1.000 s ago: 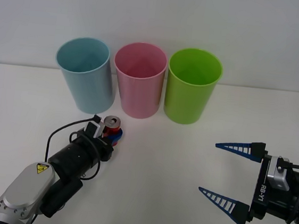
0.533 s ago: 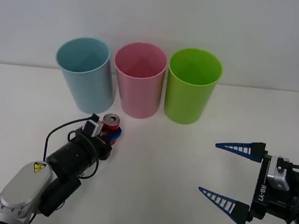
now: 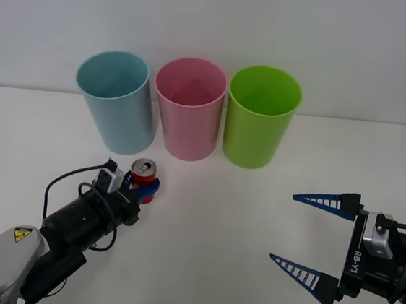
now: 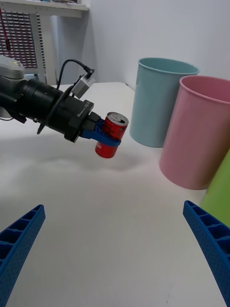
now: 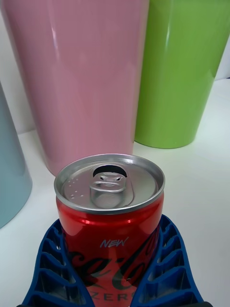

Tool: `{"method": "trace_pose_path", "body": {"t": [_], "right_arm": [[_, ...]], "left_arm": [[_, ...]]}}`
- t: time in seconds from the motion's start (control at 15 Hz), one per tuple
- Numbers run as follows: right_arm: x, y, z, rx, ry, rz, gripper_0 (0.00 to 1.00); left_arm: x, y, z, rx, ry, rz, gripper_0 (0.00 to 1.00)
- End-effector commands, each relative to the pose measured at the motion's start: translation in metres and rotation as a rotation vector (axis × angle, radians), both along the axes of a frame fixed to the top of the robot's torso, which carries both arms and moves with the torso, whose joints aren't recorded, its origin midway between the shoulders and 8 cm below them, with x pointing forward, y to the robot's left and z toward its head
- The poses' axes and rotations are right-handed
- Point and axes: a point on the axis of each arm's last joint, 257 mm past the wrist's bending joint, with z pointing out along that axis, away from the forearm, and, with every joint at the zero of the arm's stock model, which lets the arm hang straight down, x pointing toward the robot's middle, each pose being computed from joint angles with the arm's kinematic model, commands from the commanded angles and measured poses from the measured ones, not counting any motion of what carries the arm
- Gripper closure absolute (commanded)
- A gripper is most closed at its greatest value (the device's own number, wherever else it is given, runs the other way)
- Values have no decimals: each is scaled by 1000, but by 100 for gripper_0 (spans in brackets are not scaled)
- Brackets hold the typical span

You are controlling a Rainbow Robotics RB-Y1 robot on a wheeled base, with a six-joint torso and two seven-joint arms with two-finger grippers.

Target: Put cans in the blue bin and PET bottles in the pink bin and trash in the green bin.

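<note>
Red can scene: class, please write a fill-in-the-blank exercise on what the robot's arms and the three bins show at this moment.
1. The left tool is shut on the red ____.
2. The can is held tilted and its tab opening is ____.
3. The middle bin is the ____ one.
4. The right tool waits apart with its fingers ____.

Missing words: can; open; pink; open

The red can [image 5: 111, 225] is glossy metal; the pink bin [image 5: 79, 72] is smooth, shiny plastic.
</note>
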Motion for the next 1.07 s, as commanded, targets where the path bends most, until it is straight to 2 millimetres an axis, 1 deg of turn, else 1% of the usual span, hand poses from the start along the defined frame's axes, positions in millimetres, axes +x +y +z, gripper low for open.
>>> {"method": "trace_pose_path", "body": {"t": [0.07, 0.27, 0.4, 0.53, 0.67, 0.8, 0.87, 0.93, 1.07], "right_arm": [[0, 0, 0, 0, 0, 0, 0], [0, 0, 0, 0, 0, 0, 0], [0, 0, 0, 0, 0, 0, 0], [0, 0, 0, 0, 0, 0, 0], [0, 0, 0, 0, 0, 0, 0], [0, 0, 0, 0, 0, 0, 0], [0, 0, 0, 0, 0, 0, 0], [0, 0, 0, 0, 0, 0, 0], [0, 0, 0, 0, 0, 0, 0]], "left_arm": [[-16, 10, 10, -36, -7, -9, 100], [-29, 20, 25, -81, -22, -17, 100], [-38, 25, 39, -124, -40, -41, 100], [-45, 35, 58, -153, -76, -60, 100], [-49, 41, 72, -176, -106, -66, 100], [-50, 48, 93, -207, -150, -63, 100], [-50, 48, 102, -220, -167, -64, 100], [-51, 49, 117, -233, -195, -65, 100], [-53, 55, 143, -278, -223, -65, 100]]}}
